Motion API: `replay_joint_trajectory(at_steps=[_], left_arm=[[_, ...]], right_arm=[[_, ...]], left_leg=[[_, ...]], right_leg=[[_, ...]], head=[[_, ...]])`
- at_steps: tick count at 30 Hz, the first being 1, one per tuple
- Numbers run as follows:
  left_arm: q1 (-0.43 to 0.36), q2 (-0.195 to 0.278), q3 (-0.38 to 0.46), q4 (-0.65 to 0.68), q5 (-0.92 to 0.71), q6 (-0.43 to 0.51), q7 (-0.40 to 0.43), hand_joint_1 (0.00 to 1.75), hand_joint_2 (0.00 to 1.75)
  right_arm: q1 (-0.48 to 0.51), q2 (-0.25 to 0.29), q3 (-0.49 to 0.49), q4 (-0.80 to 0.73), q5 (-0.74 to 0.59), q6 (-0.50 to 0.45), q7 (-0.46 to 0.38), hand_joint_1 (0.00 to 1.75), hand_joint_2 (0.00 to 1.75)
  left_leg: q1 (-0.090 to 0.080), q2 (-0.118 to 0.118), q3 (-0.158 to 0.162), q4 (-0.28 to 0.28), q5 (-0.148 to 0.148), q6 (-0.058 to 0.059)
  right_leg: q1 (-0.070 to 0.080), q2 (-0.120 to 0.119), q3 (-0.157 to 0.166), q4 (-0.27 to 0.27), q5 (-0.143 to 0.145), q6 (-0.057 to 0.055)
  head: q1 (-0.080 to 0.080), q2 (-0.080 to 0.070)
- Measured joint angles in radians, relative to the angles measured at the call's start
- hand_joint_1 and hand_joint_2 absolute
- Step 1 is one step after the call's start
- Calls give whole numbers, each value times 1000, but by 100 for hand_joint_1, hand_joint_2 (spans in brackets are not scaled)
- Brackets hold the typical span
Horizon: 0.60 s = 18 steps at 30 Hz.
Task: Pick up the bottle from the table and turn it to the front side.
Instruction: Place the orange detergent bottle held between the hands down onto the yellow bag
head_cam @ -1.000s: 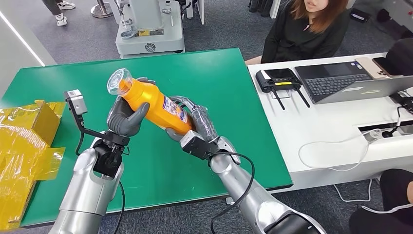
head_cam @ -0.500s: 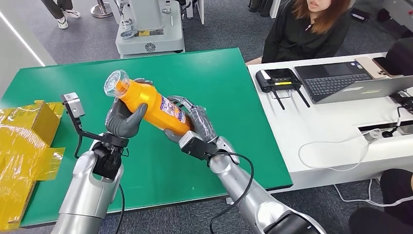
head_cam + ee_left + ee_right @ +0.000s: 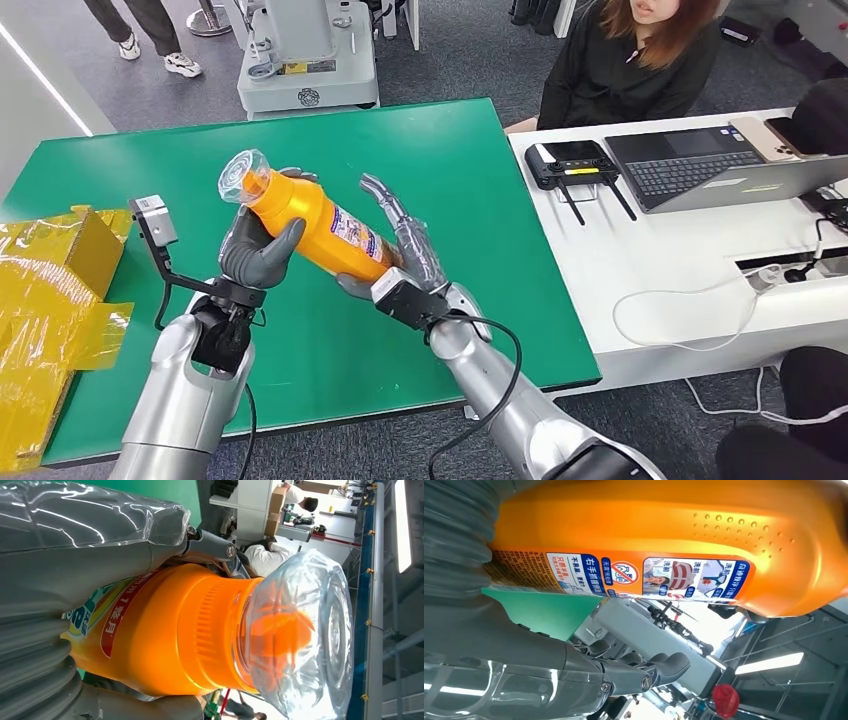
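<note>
Right hand (image 3: 400,255) fingers have lifted off the bottle (image 3: 310,222) and now stand spread

Left hand (image 3: 258,250) grips the bottle's upper body, clear cap at 10 o'clock, base at 4 o'clock resting by the right palm, all held above the green table (image 3: 460,160). Right hand holds nothing. Likely a regrip, so the left hand can rotate the label forward

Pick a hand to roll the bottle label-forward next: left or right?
Left, probably. The left hand wraps the orange bottle near its neck; the right hand has its fingers spread open at the base, cradling rather than gripping.
</note>
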Motion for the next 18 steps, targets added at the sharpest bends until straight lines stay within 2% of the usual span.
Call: replay_joint_trajectory(at_steps=[3,9,18], left_arm=[[0,-3,0,0,-73,34,-33,175,175],[0,-4,-2,-16,-368,159,-115,175,175],[-1,11,-2,-46,-619,212,-197,175,175]], right_arm=[[11,-1,0,-17,-5,-5,-5,0,175],[83,-11,0,-143,-28,18,-16,0,175],[250,-41,3,-416,-97,73,-17,0,175]], left_leg=[[0,0,0,0,0,0],[0,0,0,0,0,0],[0,0,0,0,0,0]], right_leg=[[0,0,0,0,0,0],[0,0,0,0,0,0],[0,0,0,0,0,0]], head=[[0,0],[0,0],[0,0]])
